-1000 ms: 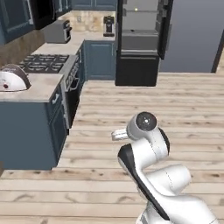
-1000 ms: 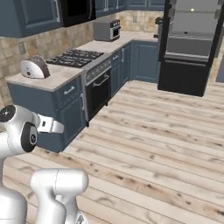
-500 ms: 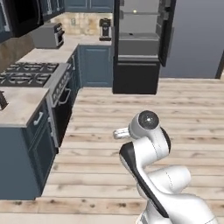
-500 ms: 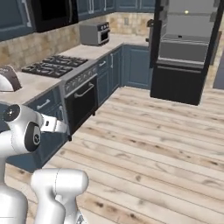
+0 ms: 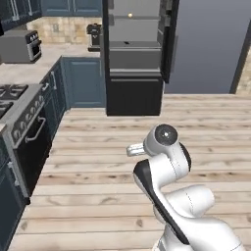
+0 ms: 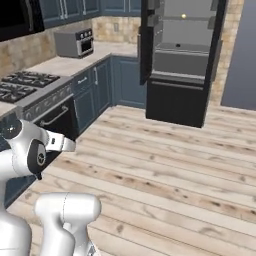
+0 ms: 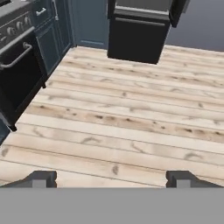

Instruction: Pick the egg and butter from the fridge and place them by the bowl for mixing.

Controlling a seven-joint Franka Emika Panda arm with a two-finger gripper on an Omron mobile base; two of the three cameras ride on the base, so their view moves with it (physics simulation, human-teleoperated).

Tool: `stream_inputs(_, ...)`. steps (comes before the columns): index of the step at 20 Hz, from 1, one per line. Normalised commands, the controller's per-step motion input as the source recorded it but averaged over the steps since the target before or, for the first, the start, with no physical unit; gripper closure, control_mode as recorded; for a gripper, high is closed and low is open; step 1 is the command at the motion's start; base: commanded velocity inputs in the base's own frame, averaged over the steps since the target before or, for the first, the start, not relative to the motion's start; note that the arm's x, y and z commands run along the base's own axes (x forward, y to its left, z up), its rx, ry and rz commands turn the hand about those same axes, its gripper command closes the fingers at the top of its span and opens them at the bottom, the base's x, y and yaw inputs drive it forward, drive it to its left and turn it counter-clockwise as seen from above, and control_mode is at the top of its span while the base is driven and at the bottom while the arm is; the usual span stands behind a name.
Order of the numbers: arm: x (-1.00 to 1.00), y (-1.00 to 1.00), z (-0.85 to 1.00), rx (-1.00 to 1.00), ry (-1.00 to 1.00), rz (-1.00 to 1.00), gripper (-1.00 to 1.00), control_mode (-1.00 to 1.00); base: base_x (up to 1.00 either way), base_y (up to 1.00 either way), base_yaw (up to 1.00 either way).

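The fridge [image 5: 135, 95] stands open across the wooden floor, black-framed with a grey inside; it also appears in the right base view [image 6: 175, 102] and at the top of the hand view [image 7: 138, 37]. The egg [image 5: 130, 15] is a tiny yellow-orange ball on an upper shelf, also seen from the right [image 6: 184, 16]. The butter is the small dark thing on a lower shelf; the bowl is out of view. My gripper [image 7: 112, 179] is open with nothing between its fingertips [image 7: 41, 178], held low over the floor well short of the fridge. The arm is folded close to the base.
The fridge door [image 5: 169, 29] hangs open to the right with boxy bins. Along the left runs a dark blue counter with a stove [image 5: 19, 127], a toaster oven [image 5: 19, 46] and a coffee machine [image 5: 94, 37]. Bare wooden floor [image 7: 131, 118] lies between me and the fridge.
The whole scene has shifted: the base has driven along the cabinets toward the fridge, which now looks larger and nearer. The arm keeps its folded pose and the gripper stays open.
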Motion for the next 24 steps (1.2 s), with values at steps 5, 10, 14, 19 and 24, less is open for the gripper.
stream_inputs(5, 0.0, 0.0, 0.0, 0.0, 0.0, 0.0, -1.0, 1.0, 1.0, -0.59, -0.19)
stream_inputs(10, 0.0, 0.0, 0.0, 0.0, 0.0, 0.0, -1.0, 1.0, 1.0, -0.42, -0.23)
stream_inputs(14, 0.0, 0.0, 0.0, 0.0, 0.0, 0.0, -1.0, 1.0, 1.0, -0.32, -0.32)
stream_inputs(19, 0.0, 0.0, 0.0, 0.0, 0.0, 0.0, -1.0, 1.0, 1.0, -0.14, -0.28)
stream_inputs(24, 0.0, 0.0, 0.0, 0.0, 0.0, 0.0, -1.0, 1.0, 1.0, 0.0, -0.1)
